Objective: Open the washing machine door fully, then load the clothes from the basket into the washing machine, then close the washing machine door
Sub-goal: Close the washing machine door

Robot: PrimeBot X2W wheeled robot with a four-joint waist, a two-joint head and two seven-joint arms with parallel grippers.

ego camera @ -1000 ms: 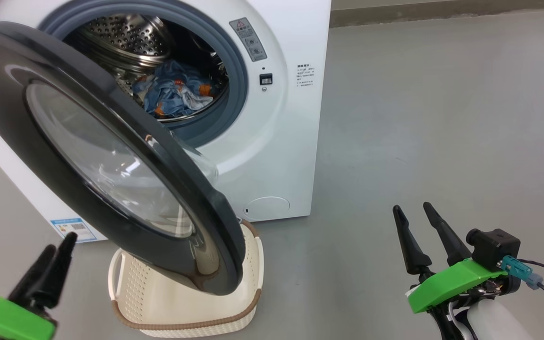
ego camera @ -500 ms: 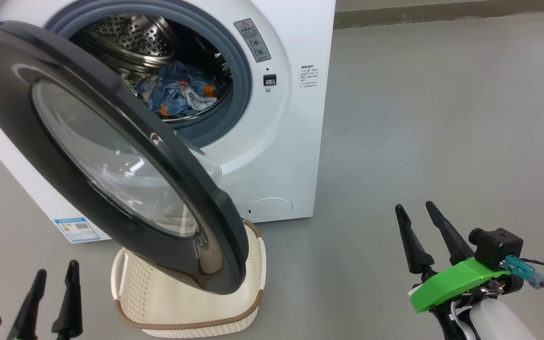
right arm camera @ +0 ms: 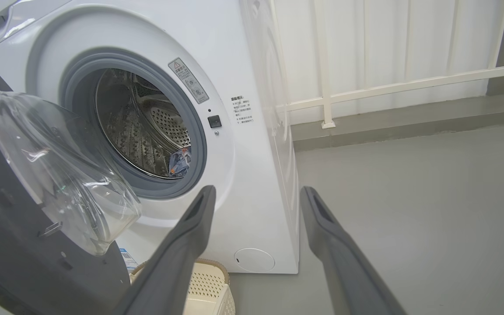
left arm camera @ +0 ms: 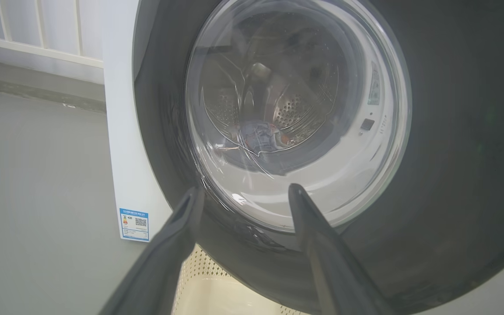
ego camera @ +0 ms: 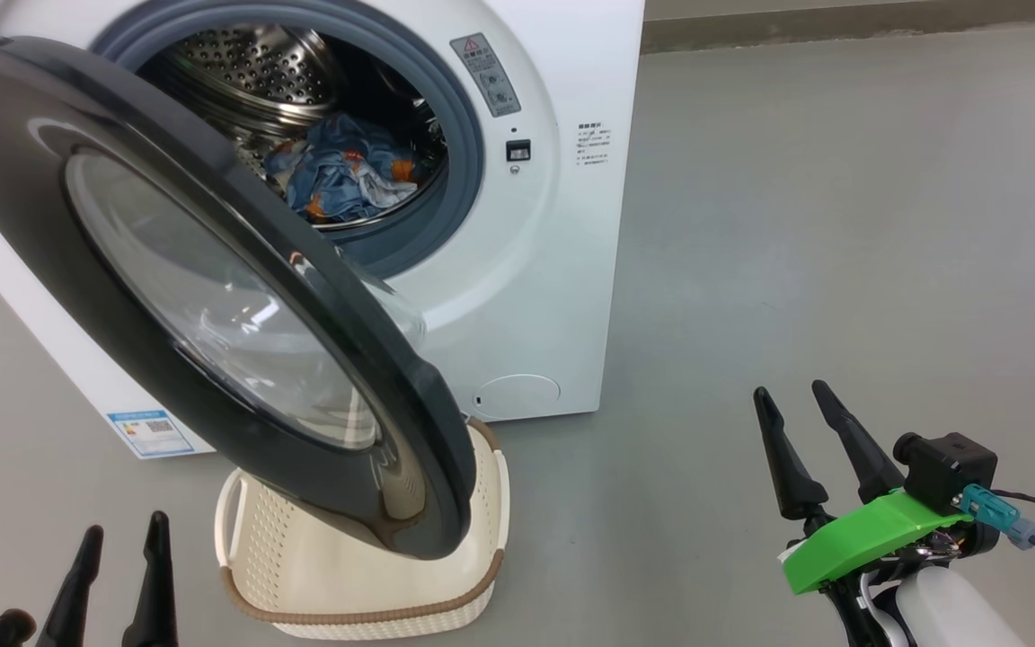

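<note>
The washing machine (ego camera: 562, 270) (right arm camera: 256, 183) stands with its black round door (ego camera: 59, 207) (left arm camera: 453, 153) (right arm camera: 11, 262) swung about halfway out over the basket (ego camera: 302, 575) (right arm camera: 204, 284). The clothes (ego camera: 342, 175) (right arm camera: 180, 162), blue with orange marks, lie inside the steel drum. No cloth shows in the part of the cream basket that I see. My left gripper (ego camera: 122, 530) (left arm camera: 243, 192) is open at the lower left, just outside the door's glass. My right gripper (ego camera: 791, 391) (right arm camera: 256, 192) is open and empty at the lower right, well away from the machine.
Grey floor (ego camera: 841, 225) spreads to the right of the machine. A white railing and wall (right arm camera: 387, 83) stand behind it. A blue sticker (ego camera: 149, 431) marks the machine's lower left side.
My left gripper has dropped toward the lower edge of the head view and turned so both its fingers show apart. The camera has shifted slightly. The door, basket and right gripper have stayed put.
</note>
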